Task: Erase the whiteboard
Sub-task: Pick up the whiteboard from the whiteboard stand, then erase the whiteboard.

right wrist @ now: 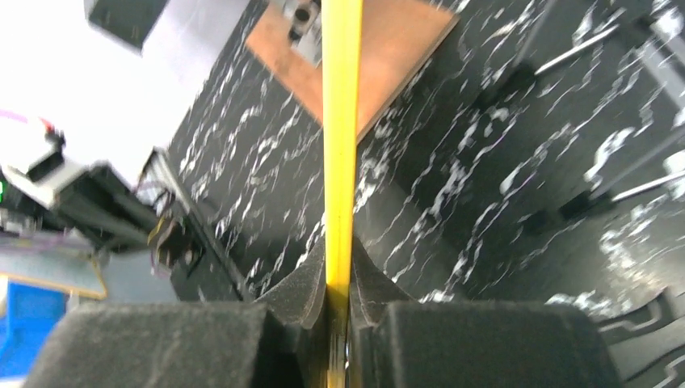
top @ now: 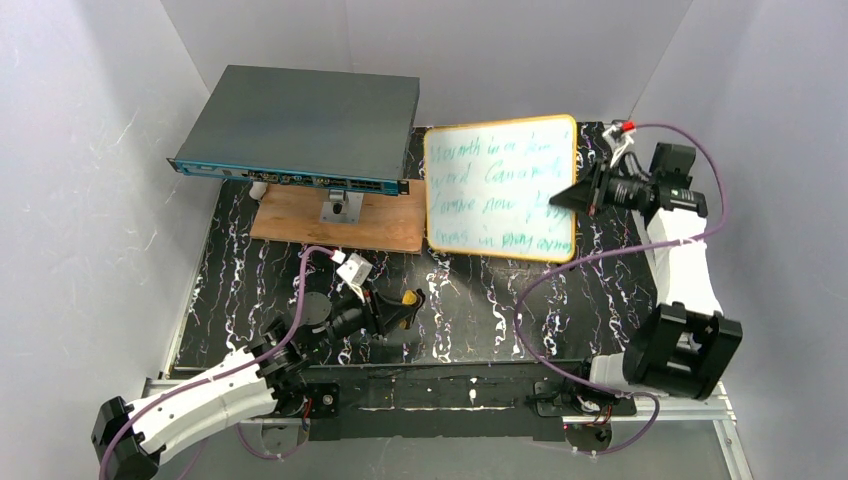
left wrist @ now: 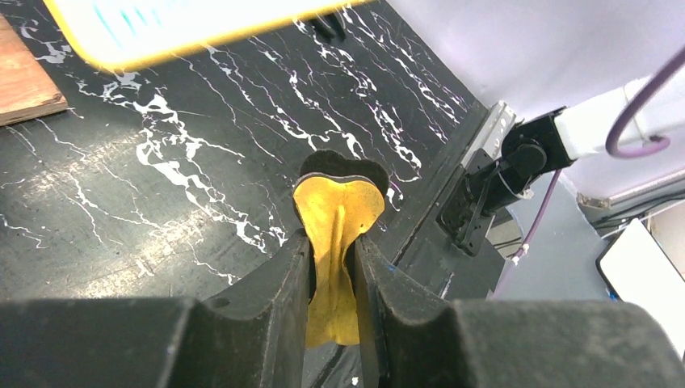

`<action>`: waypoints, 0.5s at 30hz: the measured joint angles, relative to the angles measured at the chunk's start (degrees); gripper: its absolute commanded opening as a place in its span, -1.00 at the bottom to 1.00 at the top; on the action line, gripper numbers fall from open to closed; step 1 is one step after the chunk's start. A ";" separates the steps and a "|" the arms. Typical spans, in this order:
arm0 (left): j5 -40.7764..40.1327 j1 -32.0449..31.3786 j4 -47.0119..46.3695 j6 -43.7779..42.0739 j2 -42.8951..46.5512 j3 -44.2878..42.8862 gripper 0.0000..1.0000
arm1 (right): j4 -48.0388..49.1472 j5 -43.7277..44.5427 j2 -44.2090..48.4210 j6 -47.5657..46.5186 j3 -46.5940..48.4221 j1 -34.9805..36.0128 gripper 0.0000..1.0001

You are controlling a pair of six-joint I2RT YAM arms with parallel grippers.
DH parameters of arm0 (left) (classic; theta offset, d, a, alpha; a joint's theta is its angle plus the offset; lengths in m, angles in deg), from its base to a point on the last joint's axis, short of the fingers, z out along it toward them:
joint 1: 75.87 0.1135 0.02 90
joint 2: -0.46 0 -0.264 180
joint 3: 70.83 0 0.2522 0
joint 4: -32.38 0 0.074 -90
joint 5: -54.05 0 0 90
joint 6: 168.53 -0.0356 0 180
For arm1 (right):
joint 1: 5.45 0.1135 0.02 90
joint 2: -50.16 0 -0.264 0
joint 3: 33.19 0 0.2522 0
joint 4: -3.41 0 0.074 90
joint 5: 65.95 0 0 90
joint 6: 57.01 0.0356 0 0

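The whiteboard point(top: 498, 187), white with a yellow-orange frame and green handwriting, is held up in the air over the back middle of the mat. My right gripper point(top: 578, 196) is shut on its right edge; in the right wrist view the yellow frame edge point(right wrist: 341, 145) runs up from between the closed fingers point(right wrist: 307, 283). My left gripper point(top: 408, 305) is shut on a small yellow eraser pad with a dark underside point(left wrist: 338, 210), held low over the mat near the front, well short of the board. A corner of the board point(left wrist: 161, 32) shows at the top of the left wrist view.
A dark-grey flat box point(top: 300, 130) lies at the back left, partly over a brown wooden board point(top: 340, 222). The black marbled mat point(top: 470, 310) covers the table. Grey walls close in left, right and behind. A black rail point(top: 450, 390) runs along the front.
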 measured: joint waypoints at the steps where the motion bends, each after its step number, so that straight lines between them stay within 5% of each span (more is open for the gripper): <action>1: -0.42 0.00 0.24 0.17 0.46 0.00 -1.00 | -3.80 -0.76 2.01 -3.69 -1.40 0.00 -0.97; 7: -1.86 0.00 1.38 0.63 1.64 -0.17 -1.00 | -22.45 -3.10 9.11 -20.96 -11.91 0.26 -0.97; 15: -3.76 0.00 1.42 0.83 2.03 -0.26 -1.00 | -32.26 -4.37 16.59 -29.33 -18.34 -0.11 -0.97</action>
